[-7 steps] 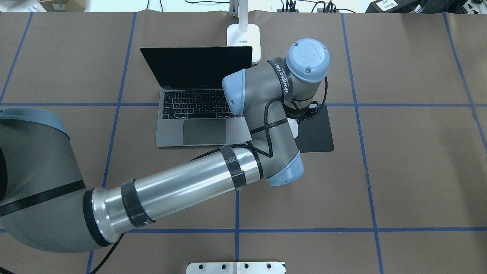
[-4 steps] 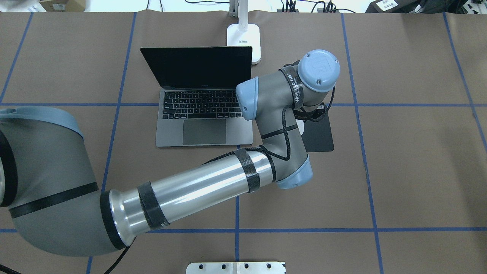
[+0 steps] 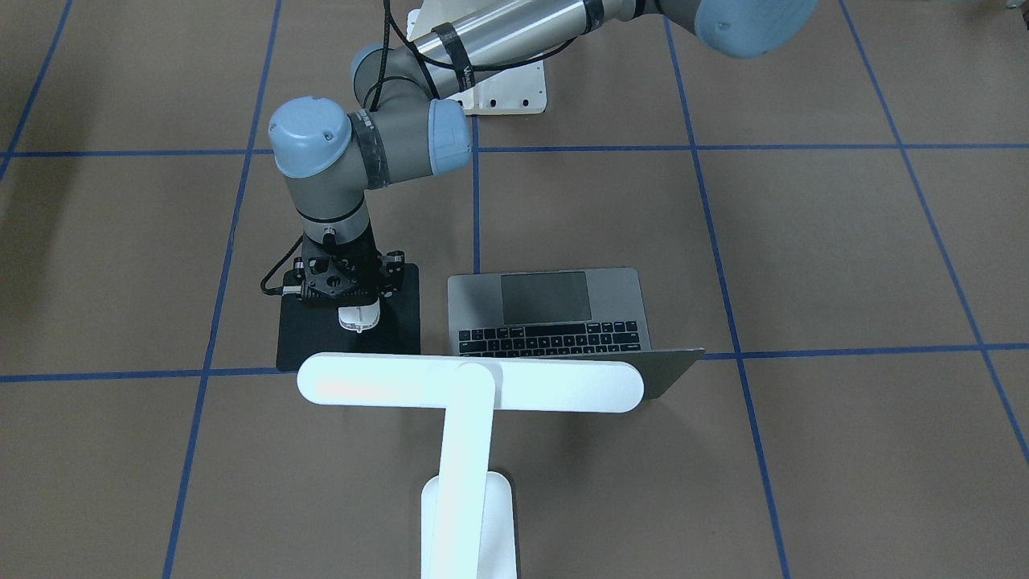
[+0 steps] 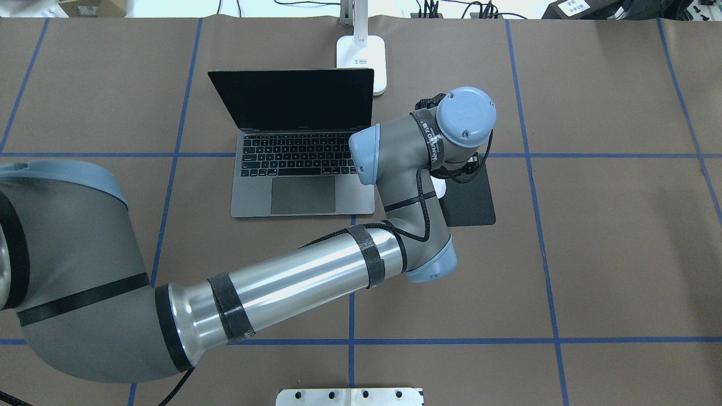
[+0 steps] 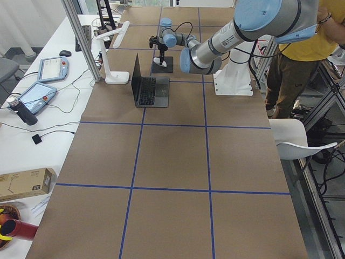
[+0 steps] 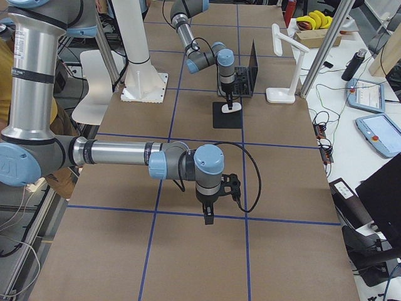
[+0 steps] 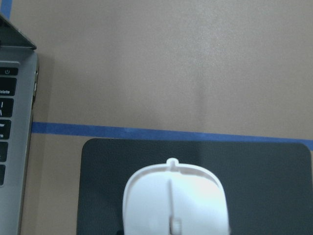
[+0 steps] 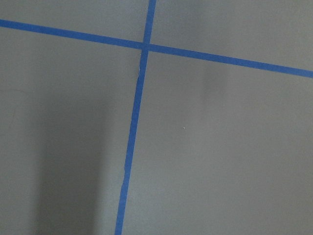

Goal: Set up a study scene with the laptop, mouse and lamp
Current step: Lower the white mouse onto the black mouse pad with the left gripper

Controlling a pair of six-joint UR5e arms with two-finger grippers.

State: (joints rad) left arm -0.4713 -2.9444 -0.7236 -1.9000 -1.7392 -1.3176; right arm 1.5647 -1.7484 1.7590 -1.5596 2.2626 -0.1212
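Left hand (image 3: 352, 299) directly over mouse (image 3: 359, 320) on mat (image 3: 321, 346); cannot tell if gripping.

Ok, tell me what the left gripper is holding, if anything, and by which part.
Cannot be told for sure: the left gripper stands over the rear end of the mouse on the black mat, but its fingers are hidden.

The left arm (image 4: 293, 282) extends forward, wrist vertical, left gripper (image 3: 351, 296) pointing straight down; cannot tell how its jaws are set. The right arm (image 6: 119, 152) extends horizontally, right gripper (image 6: 208, 216) pointing down; jaws wide open.
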